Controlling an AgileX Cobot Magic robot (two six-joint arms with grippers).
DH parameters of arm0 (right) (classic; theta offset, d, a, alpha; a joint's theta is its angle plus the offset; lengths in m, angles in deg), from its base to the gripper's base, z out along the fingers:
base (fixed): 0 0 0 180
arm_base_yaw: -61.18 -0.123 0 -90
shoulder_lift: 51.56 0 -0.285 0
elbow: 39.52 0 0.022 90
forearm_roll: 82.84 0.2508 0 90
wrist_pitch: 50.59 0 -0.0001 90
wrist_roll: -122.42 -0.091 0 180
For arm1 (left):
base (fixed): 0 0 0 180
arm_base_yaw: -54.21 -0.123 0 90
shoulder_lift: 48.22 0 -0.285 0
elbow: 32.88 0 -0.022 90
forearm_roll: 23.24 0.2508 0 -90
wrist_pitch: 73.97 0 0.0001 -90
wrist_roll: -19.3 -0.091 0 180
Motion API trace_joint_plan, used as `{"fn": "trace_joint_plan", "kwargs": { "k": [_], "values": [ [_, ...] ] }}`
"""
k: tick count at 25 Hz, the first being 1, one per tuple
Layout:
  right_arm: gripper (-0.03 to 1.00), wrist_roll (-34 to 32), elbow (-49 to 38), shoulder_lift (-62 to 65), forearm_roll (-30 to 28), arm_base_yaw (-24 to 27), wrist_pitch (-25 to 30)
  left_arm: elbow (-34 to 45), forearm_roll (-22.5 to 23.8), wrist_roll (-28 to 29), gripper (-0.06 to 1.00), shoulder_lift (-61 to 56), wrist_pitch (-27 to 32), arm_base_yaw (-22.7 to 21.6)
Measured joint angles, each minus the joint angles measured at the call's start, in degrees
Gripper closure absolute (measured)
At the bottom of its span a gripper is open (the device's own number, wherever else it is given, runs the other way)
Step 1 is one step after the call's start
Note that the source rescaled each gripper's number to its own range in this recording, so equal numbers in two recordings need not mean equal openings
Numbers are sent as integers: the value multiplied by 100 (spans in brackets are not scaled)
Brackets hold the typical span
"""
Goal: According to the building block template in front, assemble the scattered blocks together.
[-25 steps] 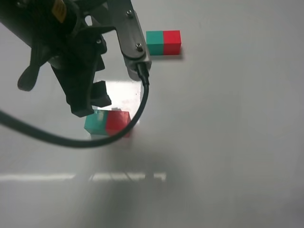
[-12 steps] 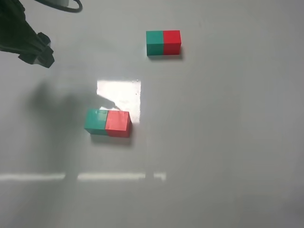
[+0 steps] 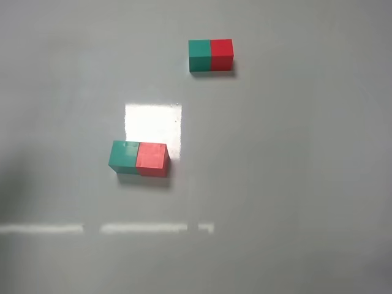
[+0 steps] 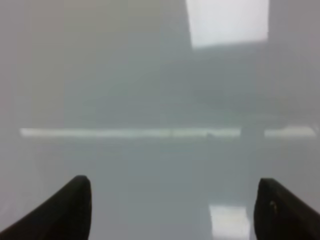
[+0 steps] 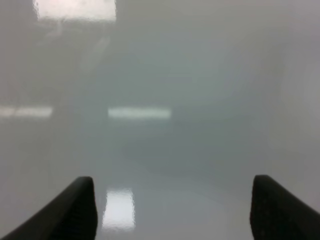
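We see the grey surface [image 3: 294,184] from above, and neither arm shows in this high view. Near the middle left, the teal-green block [image 3: 124,157] and the red block [image 3: 152,159] sit side by side, faces touching, green on the left. At the far side, well apart from them, rests the building block template [image 3: 211,55], green left, red right too. On the wrist views, the left tool [image 4: 172,207] has its fingers spread wide with nothing between them, only bare surface. The right tool [image 5: 172,207] likewise stands apart and empty, over bare surface.
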Motion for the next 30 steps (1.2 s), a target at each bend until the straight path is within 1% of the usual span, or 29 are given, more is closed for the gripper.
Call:
{"fn": "trace_joint_plan", "kwargs": {
  "k": [3,5,11,12,13,18,20,25,30],
  "values": [
    [41,0,0,0,0,0,0,880,-6,105,19,-555,21,-173],
    [41,0,0,0,0,0,0,1534,-6,225,19,-1013,28,-203],
    [41,0,0,0,0,0,0,3111,-82,613,19,-2618,33,-216],
    [41,0,0,0,0,0,0,3368,-154,613,19,-2881,39,-220],
    [41,0,0,0,0,0,0,3622,-336,599,19,-3129,45,-220],
    [41,0,0,0,0,0,0,4614,-1261,78,19,-4105,52,-220],
    [41,0,0,0,0,0,0,4916,-1492,-31,19,-4401,52,-220],
    [41,0,0,0,0,0,0,5516,-1839,-109,20,-4985,-24,-220],
    [43,0,0,0,0,0,0,6081,-1972,-142,20,-5478,-316,-220]
  ]
}}
